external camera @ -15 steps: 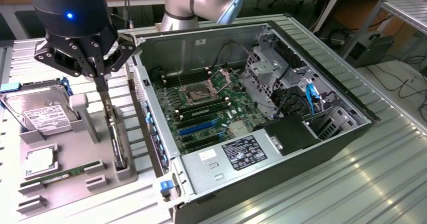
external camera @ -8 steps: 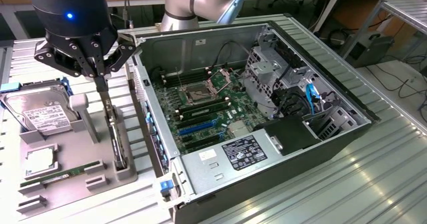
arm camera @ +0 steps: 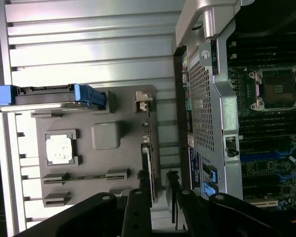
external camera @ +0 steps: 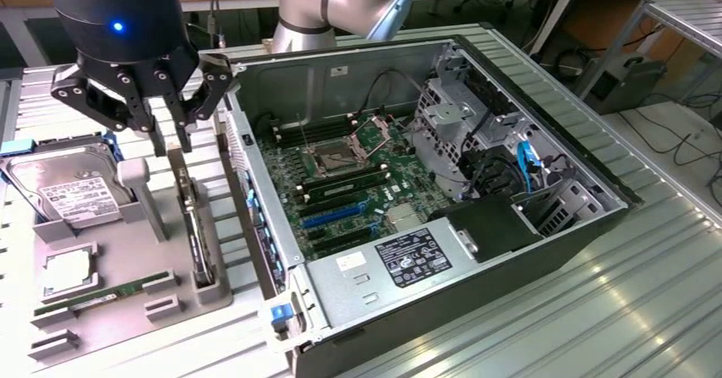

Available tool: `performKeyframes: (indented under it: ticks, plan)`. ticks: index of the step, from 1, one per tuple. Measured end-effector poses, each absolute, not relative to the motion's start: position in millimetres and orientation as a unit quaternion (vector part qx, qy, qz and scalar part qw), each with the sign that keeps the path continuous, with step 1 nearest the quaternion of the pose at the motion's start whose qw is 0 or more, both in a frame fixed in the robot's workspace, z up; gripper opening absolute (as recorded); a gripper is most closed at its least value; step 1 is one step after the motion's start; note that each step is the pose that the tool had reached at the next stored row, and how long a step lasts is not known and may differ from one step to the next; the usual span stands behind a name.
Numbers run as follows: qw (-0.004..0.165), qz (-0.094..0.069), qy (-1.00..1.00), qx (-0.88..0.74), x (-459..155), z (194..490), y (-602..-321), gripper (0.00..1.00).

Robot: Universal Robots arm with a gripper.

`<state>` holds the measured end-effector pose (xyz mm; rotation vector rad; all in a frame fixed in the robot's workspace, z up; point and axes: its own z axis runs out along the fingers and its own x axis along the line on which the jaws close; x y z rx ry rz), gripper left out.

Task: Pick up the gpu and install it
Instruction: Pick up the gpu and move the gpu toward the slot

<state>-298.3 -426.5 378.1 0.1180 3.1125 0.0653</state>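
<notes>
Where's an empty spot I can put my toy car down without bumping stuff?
The ribbed metal table is bare at the exterior view's right of the computer case. The gray tray is crowded: hard drive, CPU, RAM stick and gpu, with the gripper hanging right over the gpu. Inside the case is packed too.
</notes>
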Motion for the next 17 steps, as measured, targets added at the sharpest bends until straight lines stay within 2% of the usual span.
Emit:
performKeyframes:
  ticks: [1,3,8,17]
  plan:
    - [0.013,0.021,0.999,0.038,-298,378,-426,0.30]
    - [0.013,0.021,0.999,0.038,-298,378,-426,0.42]
    - [0.013,0.021,0.999,0.038,-299,377,-427,0.42]
    - [0.013,0.021,0.999,0.038,-304,358,-432,0.42]
